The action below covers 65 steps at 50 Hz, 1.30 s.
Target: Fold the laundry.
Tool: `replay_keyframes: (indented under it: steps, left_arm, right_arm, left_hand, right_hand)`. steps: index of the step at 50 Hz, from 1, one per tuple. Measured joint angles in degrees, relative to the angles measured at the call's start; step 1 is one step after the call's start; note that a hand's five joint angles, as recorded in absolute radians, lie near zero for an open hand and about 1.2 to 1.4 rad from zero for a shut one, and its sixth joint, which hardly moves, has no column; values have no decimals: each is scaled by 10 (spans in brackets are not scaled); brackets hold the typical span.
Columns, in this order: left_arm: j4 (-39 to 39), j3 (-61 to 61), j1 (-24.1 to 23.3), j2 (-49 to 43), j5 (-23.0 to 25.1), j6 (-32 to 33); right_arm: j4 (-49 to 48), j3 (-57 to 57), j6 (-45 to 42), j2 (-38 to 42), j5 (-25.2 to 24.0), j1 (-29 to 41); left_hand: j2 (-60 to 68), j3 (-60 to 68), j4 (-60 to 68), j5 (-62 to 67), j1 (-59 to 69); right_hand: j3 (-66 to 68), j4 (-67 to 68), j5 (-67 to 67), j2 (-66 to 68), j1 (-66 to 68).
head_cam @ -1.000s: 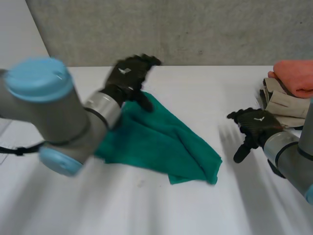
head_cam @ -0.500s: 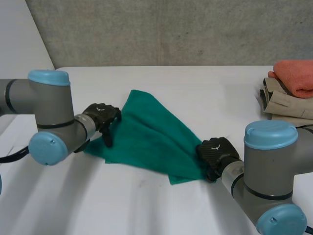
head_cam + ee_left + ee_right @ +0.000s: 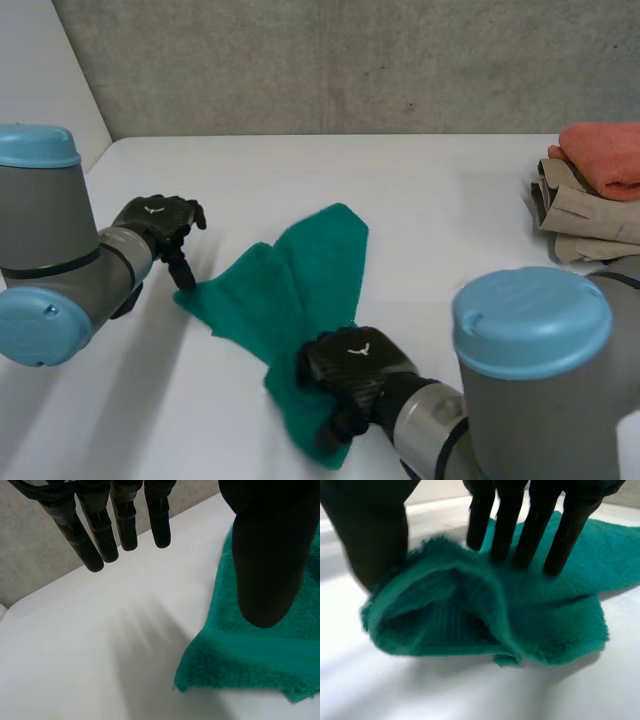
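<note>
Green towel [image 3: 300,285]: right hand [image 3: 350,372] pinches its bunched near end between thumb and fingers, lower centre of frame. Left hand [image 3: 158,222] at mid left, fingers straight and off the cloth, thumb at towel's left corner. White table [image 3: 450,190] underneath; folded clothes [image 3: 590,195] stacked at right edge.

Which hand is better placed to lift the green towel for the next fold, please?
Probably the right. The right hand pinches the near end of the green towel between thumb and fingers, while the left hand is open at the towel's side corner, gripping nothing.
</note>
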Motion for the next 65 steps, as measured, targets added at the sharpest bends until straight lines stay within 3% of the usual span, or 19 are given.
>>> replay_keyframes:
  steps: [2,4,15,32,36,38,45,52,58,65]
  left_arm:
    - [-3,-1,5,-4,1,6]
    - [-9,1,9,-14,2,12]
    - [-31,51,2,-91,7,25]
    - [-52,93,-10,-146,-29,59]
    - [-47,93,-11,-150,-29,76]
    - [-46,94,-13,-144,-30,83]
    - [-45,90,-24,-93,-38,86]
    - [-42,70,-53,45,-5,84]
    - [-39,34,-74,163,55,109]
    - [-33,-30,-99,270,106,149]
  right_arm:
    - [17,-18,8,4,2,-7]
    - [38,-34,1,2,8,-25]
    - [77,-12,-111,-52,17,-105]
    - [7,60,-137,-93,9,-141]
    - [0,64,-141,-93,9,-148]
    - [-3,62,-144,-93,10,-154]
    - [-26,36,-160,-82,6,-177]
    - [-95,-93,-211,22,-37,-207]
    - [-98,-273,-260,171,-130,-213]
    - [-36,-464,-276,333,-228,-178]
  left_hand:
    - [-4,-7,-4,-3,-6]
    - [-6,-8,-4,-4,-8]
    - [5,1,8,14,-6]
    - [137,131,141,144,127]
    - [260,255,262,266,266]
    - [428,420,425,427,433]
    - [467,457,469,456,440]
    - [467,457,469,456,440]
    - [467,457,469,456,440]
    - [467,457,469,456,440]
  right_hand:
    - [-114,-117,-117,-113,-101]
    - [-154,-157,-159,-131,-126]
    - [-159,-159,-164,-131,-126]
    - [-159,-159,-164,-131,-126]
    - [-159,-159,-164,-131,-126]
    - [-159,-159,-164,-131,-126]
    - [-160,-159,-167,-131,-126]
    - [-223,-223,-213,-213,-187]
    - [-224,-224,-213,-214,-187]
    - [-224,-224,-213,-214,-187]
